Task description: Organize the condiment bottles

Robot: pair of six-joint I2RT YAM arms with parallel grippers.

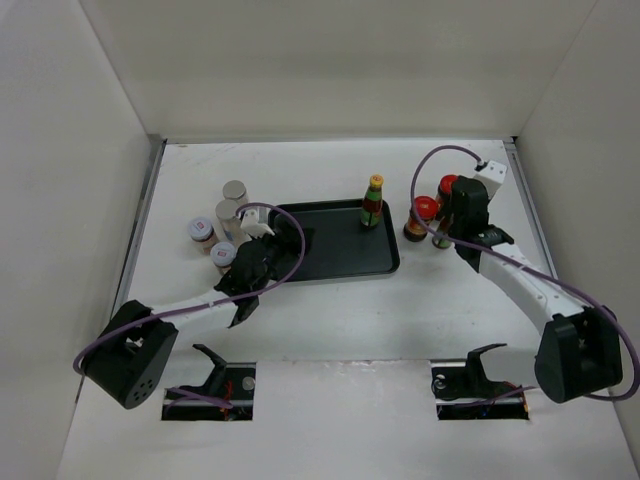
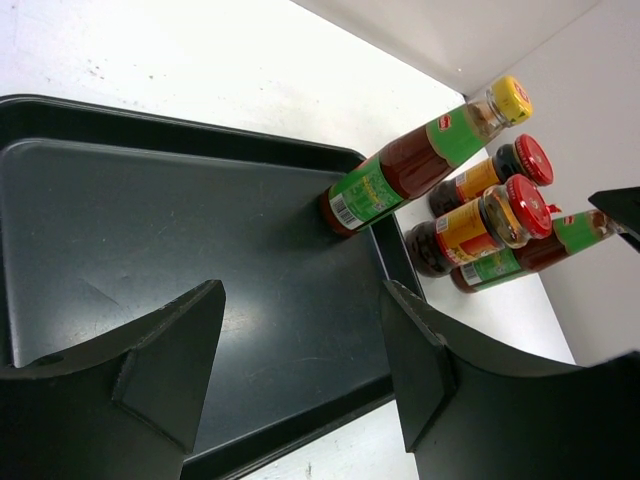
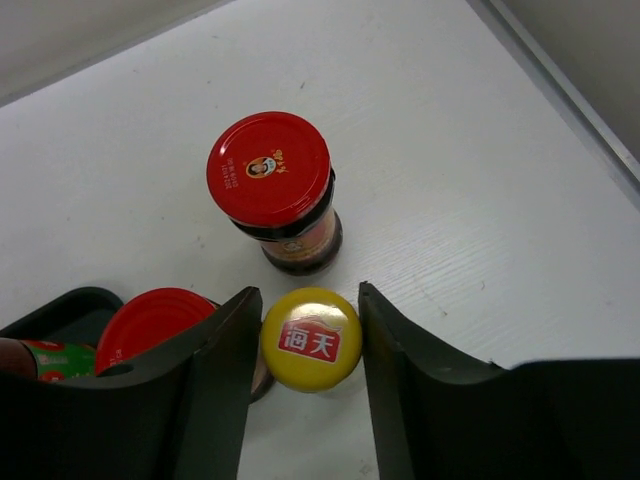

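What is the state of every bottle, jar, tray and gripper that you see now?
Black rectangular tray: holds one bottle.
Slim dark yellow-capped bottle on tray: upright, capped.
Second yellow-capped bottle: upright on table, capped.
Two red-lidded jars: upright, lidded.
Two silver-lidded pale shakers: upright, lidded.
Two small white-lidded jars: upright, lidded.
Left gripper: open, empty.
Right gripper: around second bottle's cap; grip unclear.

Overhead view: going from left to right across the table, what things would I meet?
White-lidded jar → silver-lidded shaker → black tray → yellow-capped bottle standing in the tray → nearer red-lidded jar → farther red-lidded jar. The other containers overlap these.
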